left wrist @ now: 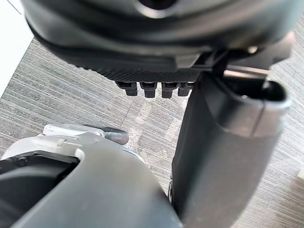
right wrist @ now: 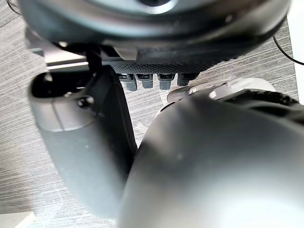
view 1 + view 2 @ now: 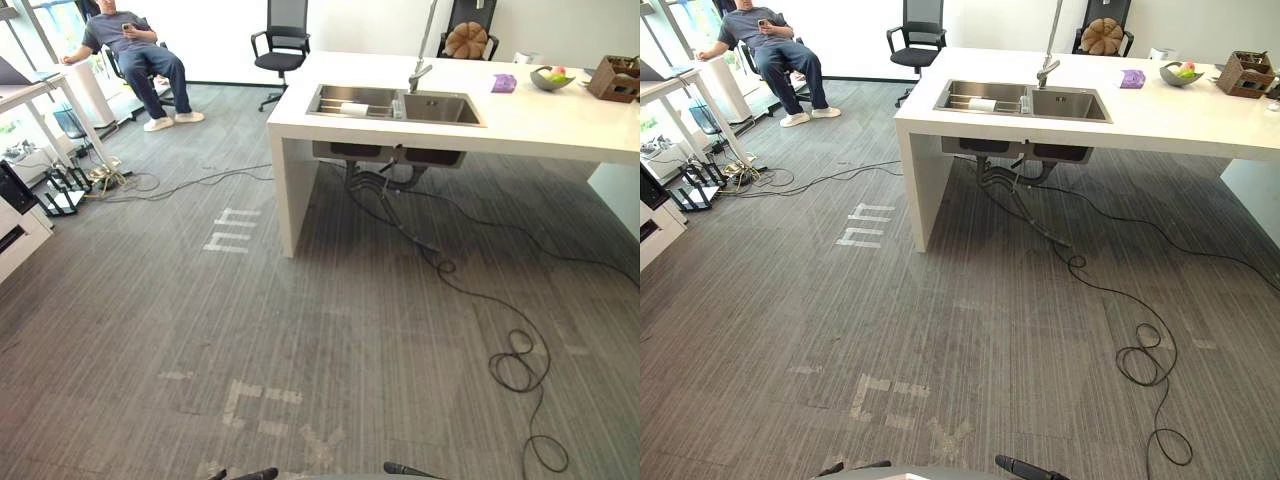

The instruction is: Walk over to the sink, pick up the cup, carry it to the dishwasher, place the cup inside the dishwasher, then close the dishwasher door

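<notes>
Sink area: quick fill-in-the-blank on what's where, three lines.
The white cup lies in the sink's ___ basin.
The bowl of fruit sits between the purple item and the ___ on the counter.
A person sits on a ___ at far left.
Missing: left; basket; chair.

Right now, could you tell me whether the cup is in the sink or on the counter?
In the sink: the white cup lies in its left basin.
</notes>
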You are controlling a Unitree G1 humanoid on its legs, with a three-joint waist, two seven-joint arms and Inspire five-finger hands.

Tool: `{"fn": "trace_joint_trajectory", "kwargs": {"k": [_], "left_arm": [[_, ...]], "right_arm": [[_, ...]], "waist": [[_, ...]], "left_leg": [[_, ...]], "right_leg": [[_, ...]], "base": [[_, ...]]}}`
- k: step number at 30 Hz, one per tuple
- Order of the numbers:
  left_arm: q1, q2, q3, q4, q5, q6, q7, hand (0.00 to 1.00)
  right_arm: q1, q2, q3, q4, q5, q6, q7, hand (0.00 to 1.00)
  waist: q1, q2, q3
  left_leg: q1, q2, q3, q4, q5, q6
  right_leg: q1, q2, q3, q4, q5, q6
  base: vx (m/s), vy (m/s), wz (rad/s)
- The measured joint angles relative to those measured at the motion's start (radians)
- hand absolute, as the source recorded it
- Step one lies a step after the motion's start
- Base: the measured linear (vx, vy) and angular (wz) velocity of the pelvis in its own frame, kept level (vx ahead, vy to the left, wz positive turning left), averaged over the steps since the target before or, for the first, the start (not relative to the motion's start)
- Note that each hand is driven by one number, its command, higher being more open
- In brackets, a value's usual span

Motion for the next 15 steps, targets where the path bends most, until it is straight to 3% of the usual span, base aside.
{"fn": "trace_joint_trajectory", "kwargs": {"k": [2,3,5,10,13,15], "left_arm": [[-0.005,0.018,-0.010,-0.006,0.000,0.008,-0.016,1.00],[-0.010,0.018,-0.010,-0.010,0.000,0.008,-0.019,1.00],[-0.010,0.021,-0.006,-0.013,0.000,0.010,-0.018,1.00],[-0.032,0.014,0.039,-0.014,0.051,0.055,-0.011,1.00],[-0.048,0.011,0.062,-0.014,0.079,0.062,-0.011,1.00],[-0.052,0.011,0.081,-0.014,0.079,0.074,-0.011,1.00]], "right_arm": [[0.004,0.021,-0.019,-0.015,0.016,-0.011,-0.018,1.00],[-0.004,0.025,-0.032,-0.019,0.017,-0.018,-0.020,1.00],[-0.009,0.029,-0.034,-0.032,0.018,-0.037,-0.012,1.00],[-0.008,0.034,-0.068,-0.047,0.024,-0.047,0.000,1.00],[-0.003,0.042,-0.090,-0.094,0.048,-0.051,0.032,1.00],[0.000,0.050,-0.091,-0.120,0.047,-0.053,0.040,1.00]], "waist": [[-0.004,-0.025,0.015],[0.003,-0.027,0.024],[-0.001,-0.027,0.038],[-0.004,-0.024,0.053],[-0.008,-0.022,0.080],[-0.007,-0.023,0.089]], "left_leg": [[0.002,-0.025,-0.009,0.021,-0.019,0.028],[0.005,-0.033,-0.007,0.027,-0.025,0.037],[0.028,-0.037,-0.006,0.029,-0.027,0.050],[0.063,0.000,-0.006,0.067,-0.090,0.046],[0.065,0.047,0.003,0.131,-0.162,0.020],[0.081,0.077,0.000,0.208,-0.248,-0.013]], "right_leg": [[-0.067,-0.058,-0.022,0.199,-0.092,0.056],[-0.129,-0.085,-0.025,0.344,-0.105,0.067],[-0.207,-0.115,-0.023,0.516,-0.114,0.052],[-0.258,-0.135,-0.080,0.433,-0.132,0.052],[-0.363,-0.127,-0.083,0.421,-0.105,0.054],[-0.401,-0.124,-0.081,0.383,-0.068,0.045]], "base": [[-0.01,0.038,0.40],[-0.01,0.047,0.24],[0.00,0.020,0.03],[0.11,-0.003,-0.08],[0.24,-0.092,-0.08],[0.38,-0.163,0.06]]}}
